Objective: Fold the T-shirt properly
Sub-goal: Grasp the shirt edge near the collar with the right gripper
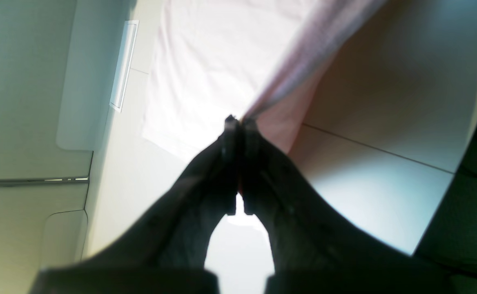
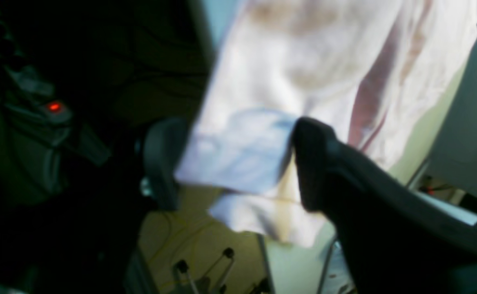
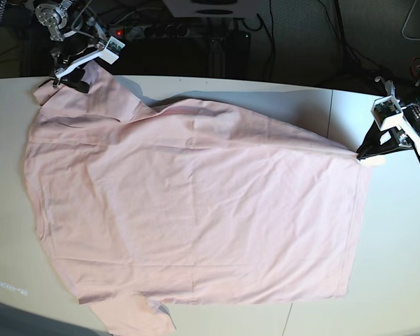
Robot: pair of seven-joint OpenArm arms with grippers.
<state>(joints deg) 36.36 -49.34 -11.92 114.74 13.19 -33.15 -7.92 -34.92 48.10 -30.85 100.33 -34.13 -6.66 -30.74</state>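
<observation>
The left gripper [image 3: 367, 155], clamped on the T-shirt [image 3: 196, 210] hem, is tensioning it near the table [image 3: 392, 280] edge. The right gripper [image 2: 230, 159] is gaping around the sleeve; it should close fully before pulling.

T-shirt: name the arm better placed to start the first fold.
Left, probably. The left gripper is already shut on the T-shirt at its hem corner. The right gripper stands open around the sleeve edge, so it must close first.
</observation>
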